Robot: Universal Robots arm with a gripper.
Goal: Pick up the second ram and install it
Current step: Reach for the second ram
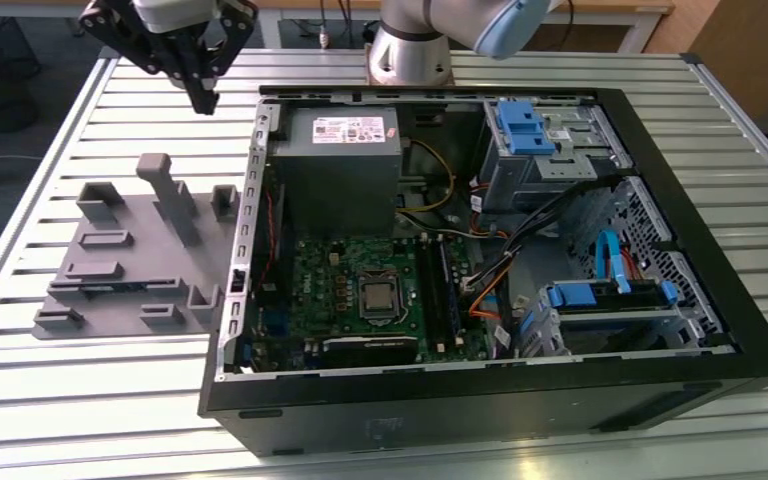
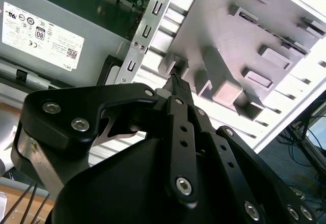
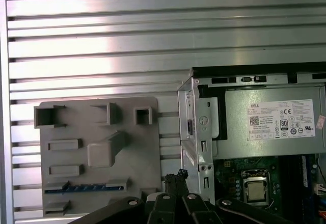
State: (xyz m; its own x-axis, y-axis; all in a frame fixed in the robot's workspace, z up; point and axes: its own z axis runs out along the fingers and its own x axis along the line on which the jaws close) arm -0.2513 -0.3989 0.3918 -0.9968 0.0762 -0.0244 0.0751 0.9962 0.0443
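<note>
The second ram (image 3: pixel 84 187) lies on edge in a long slot of the grey fixture block (image 3: pixel 97 152), its blue label strip showing along the top. My gripper (image 1: pixel 205 103) hangs in the air above the slatted table, beyond the far end of the fixture block (image 1: pixel 131 250) and beside the case's far corner at the exterior view's left. Its black fingertips (image 3: pixel 175 175) meet, shut with nothing between them, as the second wrist view also shows at the gripper (image 2: pixel 175 80). The long black memory slots (image 1: pixel 440 295) sit on the green motherboard (image 1: pixel 357 300).
The open black computer case (image 1: pixel 491 400) lies flat on the slatted metal table (image 1: pixel 117 400). Inside are a grey power supply (image 1: pixel 337 150), drive cages with blue tabs (image 1: pixel 531 130), and loose cables (image 1: pixel 544 220). The arm's base (image 1: pixel 408 60) stands behind the case.
</note>
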